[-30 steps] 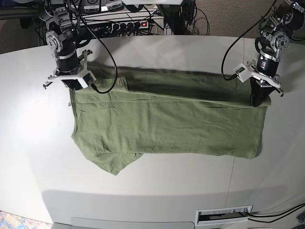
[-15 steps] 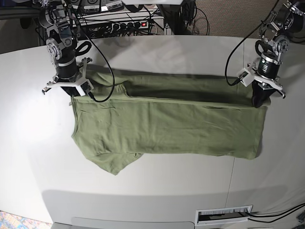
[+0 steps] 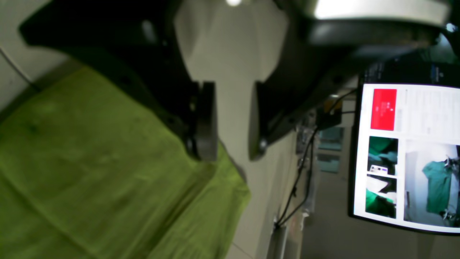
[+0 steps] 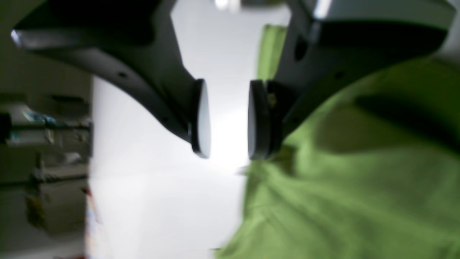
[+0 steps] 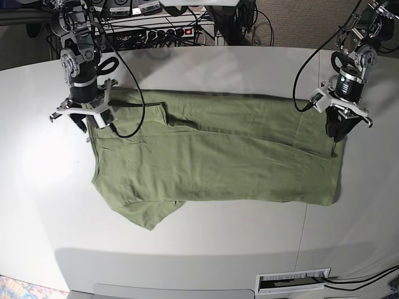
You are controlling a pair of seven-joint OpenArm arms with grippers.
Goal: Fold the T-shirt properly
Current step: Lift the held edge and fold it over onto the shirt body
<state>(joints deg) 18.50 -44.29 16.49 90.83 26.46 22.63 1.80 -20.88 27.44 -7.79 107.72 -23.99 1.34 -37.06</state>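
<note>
The olive-green T-shirt [image 5: 218, 162] lies on the pale table [image 5: 206, 249], folded lengthwise, with a sleeve sticking out at the front left. My right gripper [image 5: 86, 123] hovers over its far left corner. In the right wrist view that gripper [image 4: 228, 147] is open with only table between the pads, and the T-shirt [image 4: 341, 187] lies just beside one pad. My left gripper [image 5: 337, 132] hangs over the far right corner. In the left wrist view it [image 3: 231, 144] is open too and holds nothing, with the T-shirt's [image 3: 90, 172] edge under one finger.
A power strip [image 5: 168, 32] and cables crowd the back edge of the table. A monitor [image 3: 406, 154] stands past the table on the left arm's side. A vent slot [image 5: 293, 281] sits near the front edge.
Both grippers have opened and let go of the shirt's far edge. The lifted fabric has dropped flat onto the table, and the right gripper has shifted slightly left.
</note>
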